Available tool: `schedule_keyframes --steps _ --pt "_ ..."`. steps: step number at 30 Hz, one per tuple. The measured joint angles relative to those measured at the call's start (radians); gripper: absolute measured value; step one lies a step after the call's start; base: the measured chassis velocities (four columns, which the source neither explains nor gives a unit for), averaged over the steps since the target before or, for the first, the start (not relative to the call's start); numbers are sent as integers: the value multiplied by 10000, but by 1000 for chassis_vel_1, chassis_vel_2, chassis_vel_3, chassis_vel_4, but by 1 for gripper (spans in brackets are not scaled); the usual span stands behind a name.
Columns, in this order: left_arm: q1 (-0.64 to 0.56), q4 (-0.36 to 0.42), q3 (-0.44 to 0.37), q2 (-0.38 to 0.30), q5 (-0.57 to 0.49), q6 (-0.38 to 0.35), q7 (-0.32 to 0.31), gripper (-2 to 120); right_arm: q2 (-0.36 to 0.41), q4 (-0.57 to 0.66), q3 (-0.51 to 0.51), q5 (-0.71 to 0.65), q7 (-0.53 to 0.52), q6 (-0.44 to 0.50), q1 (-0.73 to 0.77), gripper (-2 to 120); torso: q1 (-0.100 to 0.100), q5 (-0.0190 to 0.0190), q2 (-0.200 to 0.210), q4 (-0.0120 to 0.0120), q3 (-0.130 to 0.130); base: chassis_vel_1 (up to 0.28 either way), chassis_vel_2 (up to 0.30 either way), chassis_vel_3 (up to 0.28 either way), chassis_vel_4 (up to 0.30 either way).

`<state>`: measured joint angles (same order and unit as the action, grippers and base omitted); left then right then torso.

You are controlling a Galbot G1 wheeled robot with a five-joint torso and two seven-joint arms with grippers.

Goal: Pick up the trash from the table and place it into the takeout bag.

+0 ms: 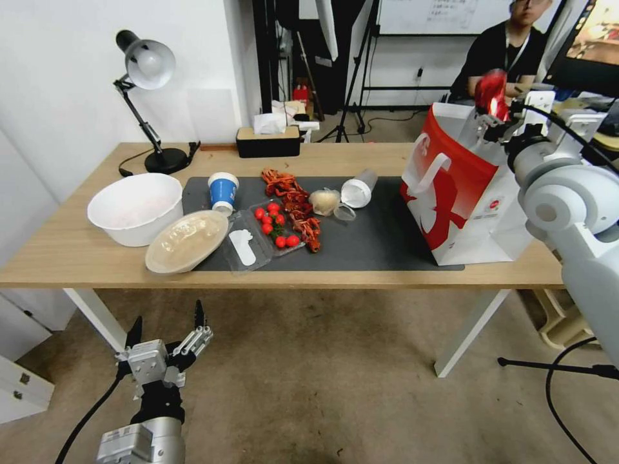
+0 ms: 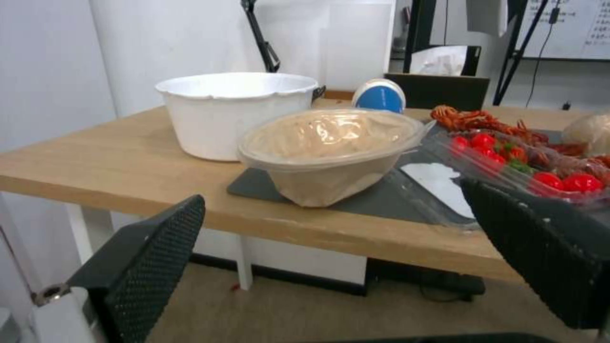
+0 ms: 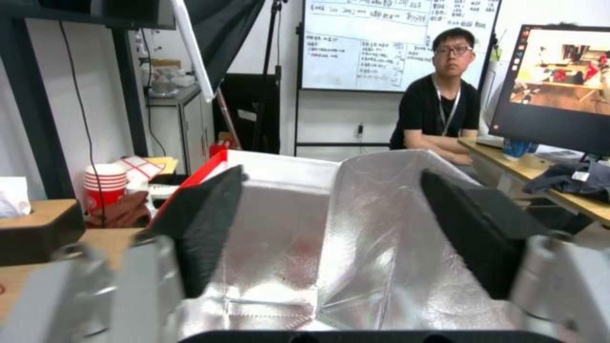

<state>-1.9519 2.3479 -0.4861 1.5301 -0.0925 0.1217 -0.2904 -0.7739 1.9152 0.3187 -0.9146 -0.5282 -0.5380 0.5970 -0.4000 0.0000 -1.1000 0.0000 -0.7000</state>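
— While the right gripper [image 3: 330,238] hangs with fingers spread over the takeout bag [image 1: 464,193], where's the trash?
— On the table [image 1: 77,251] — bowl lid [image 1: 187,240], paper cup [image 1: 223,191]; left gripper [image 1: 169,335], open, below the edge.

It looked like a lab or office: a whiteboard [image 3: 397,45] covered in writing at upper centre, tripod stands [image 1: 351,96] on the floor behind, a monitor [image 3: 562,85] at far right.

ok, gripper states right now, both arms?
Left gripper: open, empty, in front of the table.
Right gripper: open, empty, over the takeout bag.
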Motion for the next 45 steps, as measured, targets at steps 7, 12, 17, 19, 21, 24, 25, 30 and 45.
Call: schedule_keyframes --steps 7,12,17,19,21,24,25,30,45 --pt "13 159 36 -40 -233 -198 0 100 -112 421 -176 -420 104 157 151 100 1 0 0 -1 0 0 0 0 0" --pt "73 185 -12 -97 -284 -244 14 100 -177 614 -272 -641 162 321 106 100 0 -1 0 0 0 0 0 0 0" --pt "144 122 -36 -84 -310 -230 16 100 -28 1543 -288 -1251 627 561 359 100 0 -2 0 0 0 0 0 0 0" --pt "161 109 -38 -82 -310 -229 19 100 24 1708 -271 -1256 785 621 489 100 1 -2 0 1 0 0 0 0 0" --pt "200 83 -42 -76 -311 -229 25 100 181 2187 -134 -1150 1244 796 1095 100 0 -1 0 0 0 0 0 0 0" --pt "231 35 -44 -79 -319 -227 29 100 261 2585 70 -927 1647 1007 1916 100 1 0 0 0 1 0 0 0 0" --pt "244 12 -46 -83 -322 -225 30 100 274 2739 192 -767 1893 1156 2364 100 1 0 0 -2 1 0 0 0 0" --pt "265 -76 -55 -16 -336 -90 40 100 -145 3409 257 325 2413 1975 4290 100 1 1 0 2 1 0 0 0 0" --pt "261 -184 -51 -151 -355 0 83 100 -3130 2996 805 5306 3021 6401 9635 100 2 1 -1 -1 2 0 0 0 0"
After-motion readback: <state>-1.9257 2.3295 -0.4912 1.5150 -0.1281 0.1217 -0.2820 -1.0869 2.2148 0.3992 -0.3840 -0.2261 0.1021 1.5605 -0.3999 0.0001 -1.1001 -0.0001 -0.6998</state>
